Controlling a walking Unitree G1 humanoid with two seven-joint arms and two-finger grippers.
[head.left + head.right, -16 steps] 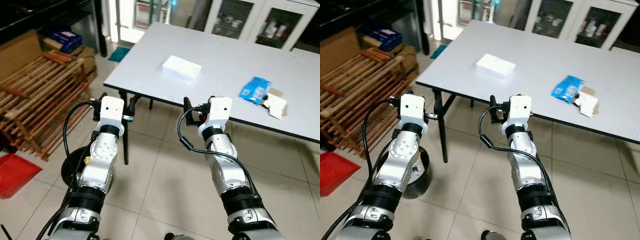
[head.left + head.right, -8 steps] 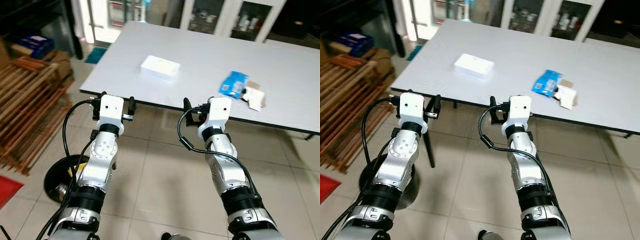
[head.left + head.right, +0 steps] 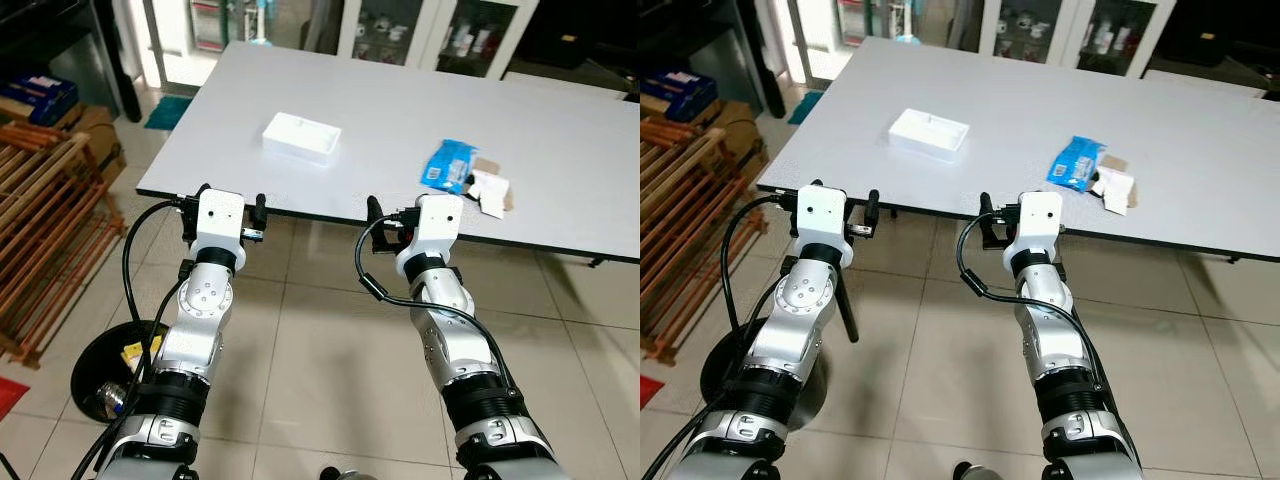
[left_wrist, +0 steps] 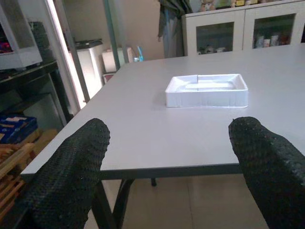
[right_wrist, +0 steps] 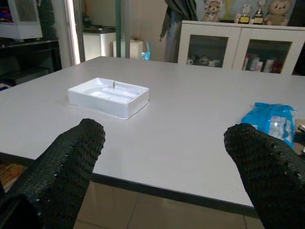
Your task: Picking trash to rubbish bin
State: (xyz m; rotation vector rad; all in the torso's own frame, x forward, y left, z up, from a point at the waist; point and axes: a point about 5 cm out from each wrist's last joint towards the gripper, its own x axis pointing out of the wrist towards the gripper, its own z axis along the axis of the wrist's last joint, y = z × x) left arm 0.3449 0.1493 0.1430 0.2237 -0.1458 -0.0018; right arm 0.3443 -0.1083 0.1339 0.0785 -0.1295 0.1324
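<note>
On the grey table [image 3: 400, 100] lie a blue packet [image 3: 447, 165], a crumpled white and brown wrapper [image 3: 490, 190] beside it, and a white shallow tray [image 3: 301, 137]. Both arms are held out just short of the table's near edge. My left gripper [image 4: 167, 162] is open and empty, facing the white tray [image 4: 207, 89]. My right gripper [image 5: 164, 162] is open and empty too, with the tray [image 5: 108, 97] to one side and the blue packet [image 5: 271, 121] to the other. A black round bin [image 3: 105, 370] with some trash inside stands on the floor at my lower left.
A wooden slatted rack [image 3: 40, 230] leans at the left. White glass-door cabinets [image 3: 430, 30] stand behind the table. A black table leg [image 3: 845, 310] comes down near my left arm. Tiled floor [image 3: 330, 360] lies under my arms.
The whole picture has shifted: the camera has come nearer the table and turned right. The rack slid off leftwards and the bin shows more fully. Both arms keep the same pose.
</note>
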